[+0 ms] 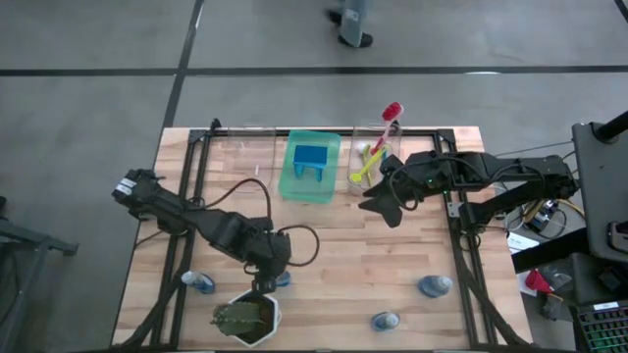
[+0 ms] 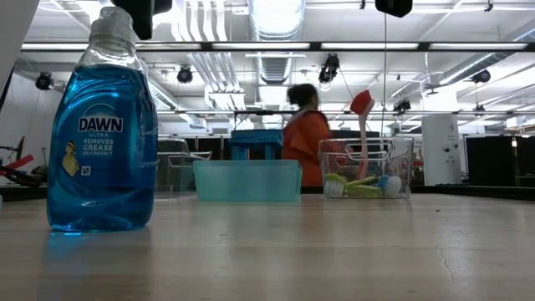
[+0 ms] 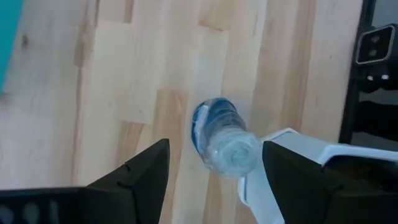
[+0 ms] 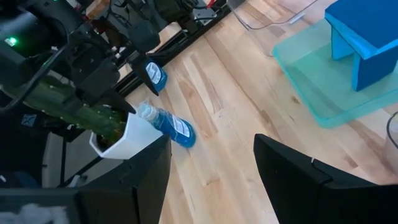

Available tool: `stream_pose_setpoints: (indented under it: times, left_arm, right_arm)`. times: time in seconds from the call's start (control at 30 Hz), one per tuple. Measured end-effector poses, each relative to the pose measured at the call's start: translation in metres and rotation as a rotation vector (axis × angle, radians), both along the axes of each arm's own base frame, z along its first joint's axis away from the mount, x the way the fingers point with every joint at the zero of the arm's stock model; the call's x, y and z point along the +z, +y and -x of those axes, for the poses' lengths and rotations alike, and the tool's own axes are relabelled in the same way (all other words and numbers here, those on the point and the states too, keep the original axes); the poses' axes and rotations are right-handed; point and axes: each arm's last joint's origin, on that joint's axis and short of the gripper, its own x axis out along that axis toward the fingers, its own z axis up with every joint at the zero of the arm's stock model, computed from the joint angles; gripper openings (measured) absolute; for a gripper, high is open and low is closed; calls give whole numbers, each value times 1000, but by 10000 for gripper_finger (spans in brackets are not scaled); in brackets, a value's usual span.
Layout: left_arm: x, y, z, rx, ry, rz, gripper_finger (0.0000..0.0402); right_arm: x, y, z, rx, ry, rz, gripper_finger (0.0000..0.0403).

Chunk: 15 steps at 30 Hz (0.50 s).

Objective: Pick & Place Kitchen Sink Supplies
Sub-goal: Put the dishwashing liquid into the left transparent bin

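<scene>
From above, my left gripper [image 1: 267, 284] hangs over the near edge of the table [image 1: 334, 265], right by the plant [image 1: 240, 316] in its white hexagonal pot [image 1: 263, 331]; only a sliver of blue shows beside it there. My left wrist camera fills that in — a small blue bottle [image 3: 219, 138] with a pale cap sits between my two dark fingers [image 3: 134, 180], which stand spread wide on either side of it, and I cannot make out any contact with it. The pot's white rim lies just beside the bottle.

My right wrist camera gives what neither of those does: that same bottle stands upright beside the pot, and a second bottle [image 4: 155, 74] stands farther off by the table's frame. My right gripper [image 1: 381, 203] hovers mid-table near the clear bin [image 1: 365, 176] of dish brushes [image 1: 371, 157], fingers apart and holding nothing.

The overhead view alone shows two more bottles [image 1: 434, 285] on the near right, and a blue stool-shaped object standing in the green tray [image 1: 290, 186].

The table-level view puts one bottle [image 2: 101, 134] upright and close, with tray, bin and a red brush [image 2: 362, 113] behind — and a person in orange [image 2: 305, 134] beyond.
</scene>
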Motion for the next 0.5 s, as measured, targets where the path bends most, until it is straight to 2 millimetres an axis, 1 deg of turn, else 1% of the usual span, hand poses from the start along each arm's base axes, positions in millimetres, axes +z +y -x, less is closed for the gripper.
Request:
stream_pose_setpoints:
  times: [0.27, 0.5]
  left_arm:
    - [-6, -4, -3, -15, 24, 16, 248]
    - [-19, -10, -10, -32, 75, 21, 248]
  right_arm:
    - [0, 0, 0, 1, 0, 0, 226]
    - [-1, 0, 0, 2, 3, 3, 226]
